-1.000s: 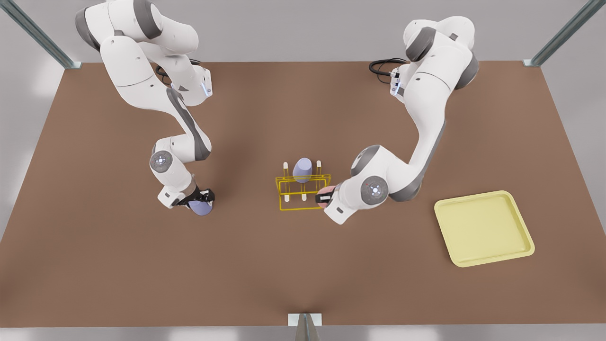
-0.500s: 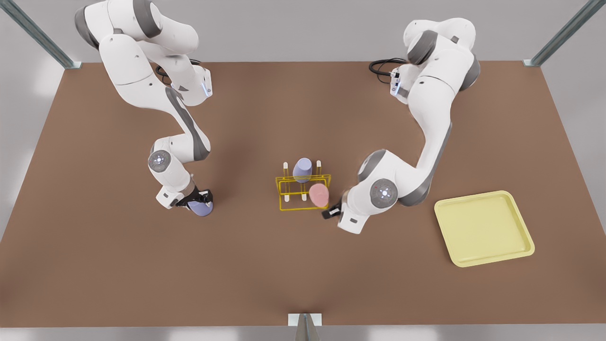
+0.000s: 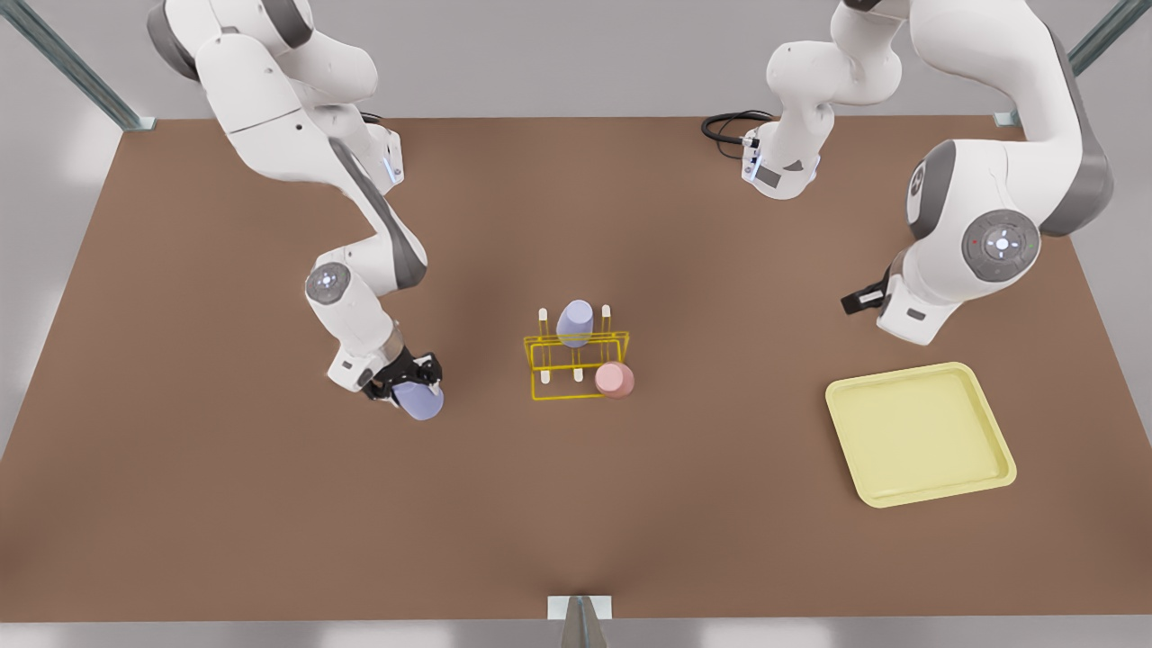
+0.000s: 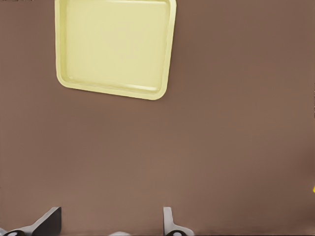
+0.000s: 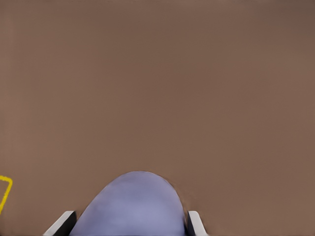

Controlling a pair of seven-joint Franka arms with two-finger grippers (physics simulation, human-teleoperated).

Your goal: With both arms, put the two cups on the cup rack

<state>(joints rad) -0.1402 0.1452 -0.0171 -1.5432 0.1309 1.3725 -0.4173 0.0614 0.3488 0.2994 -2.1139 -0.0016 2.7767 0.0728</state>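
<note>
the tabletop (image 3: 225,504) is flat, matt brown. the tray (image 3: 920,434) looks like smooth pale plastic. the cup rack (image 3: 576,364) is thin yellow wire. the white arms (image 3: 297,108) look smooth and a bit shiny.

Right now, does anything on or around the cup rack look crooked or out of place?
Nothing stands out. The salmon pink cup and a lavender cup sit on the cup rack. The right gripper holds another lavender cup; the left gripper is open.
</note>
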